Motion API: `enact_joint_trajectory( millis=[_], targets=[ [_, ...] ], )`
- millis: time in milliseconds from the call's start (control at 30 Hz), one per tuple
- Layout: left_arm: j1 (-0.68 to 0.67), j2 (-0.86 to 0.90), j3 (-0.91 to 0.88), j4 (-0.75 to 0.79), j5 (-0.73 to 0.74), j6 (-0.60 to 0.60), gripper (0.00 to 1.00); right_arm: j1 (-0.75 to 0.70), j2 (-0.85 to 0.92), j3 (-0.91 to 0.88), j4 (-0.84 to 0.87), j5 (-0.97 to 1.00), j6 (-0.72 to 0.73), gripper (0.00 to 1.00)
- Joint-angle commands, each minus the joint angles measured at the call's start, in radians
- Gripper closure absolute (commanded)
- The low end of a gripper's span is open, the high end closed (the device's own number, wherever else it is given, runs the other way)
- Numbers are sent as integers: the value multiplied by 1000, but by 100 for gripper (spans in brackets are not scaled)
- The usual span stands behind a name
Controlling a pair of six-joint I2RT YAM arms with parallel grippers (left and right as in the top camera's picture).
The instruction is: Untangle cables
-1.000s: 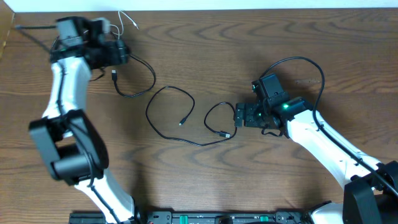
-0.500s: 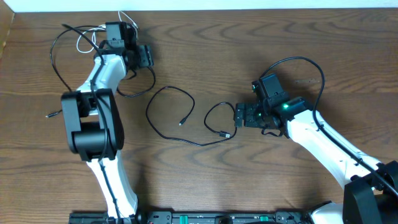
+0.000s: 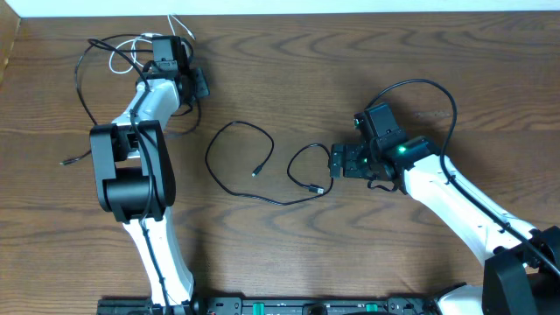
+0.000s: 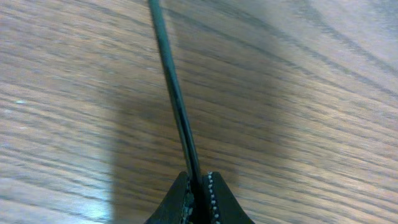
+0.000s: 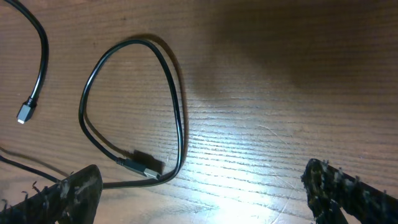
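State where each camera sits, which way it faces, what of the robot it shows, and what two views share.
Overhead: above the table, looking straight down; left arm, right arm, left tool and right tool show.
Left wrist: on the left arm, looking down along its shut fingertips at a pinched black cable.
Right wrist: on the right arm, facing the table between its open fingers.
Shared: overhead and right wrist both show the cable loop with its plug.

Both arms looked the same: the left arm (image 3: 131, 175) and right arm (image 3: 446, 197) had white shells with chunky black joints. The right one had a little green light (image 3: 401, 149), with a thick black wire (image 3: 429, 82) looping just above that light. The fingers (image 5: 68, 190) were black with jagged, toothy edges.
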Motion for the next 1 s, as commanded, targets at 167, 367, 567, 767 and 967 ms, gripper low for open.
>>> enact_joint_trajectory(
  millis=[167, 367, 567, 767, 967],
  targets=[
    [7, -177, -4, 13, -151, 3, 92, 0, 7, 0, 0, 2, 14, 1],
    [25, -320, -4, 28, -198, 3, 92, 0, 7, 0, 0, 2, 14, 1],
    [100, -383, -4, 11, -303, 6, 92, 0, 7, 0, 0, 2, 14, 1],
    [209, -376, -4, -74, -414, 28, 93, 0, 7, 0, 0, 2, 14, 1],
    [345, -373, -4, -90, -443, 213, 92, 0, 7, 0, 0, 2, 14, 1]
  ],
)
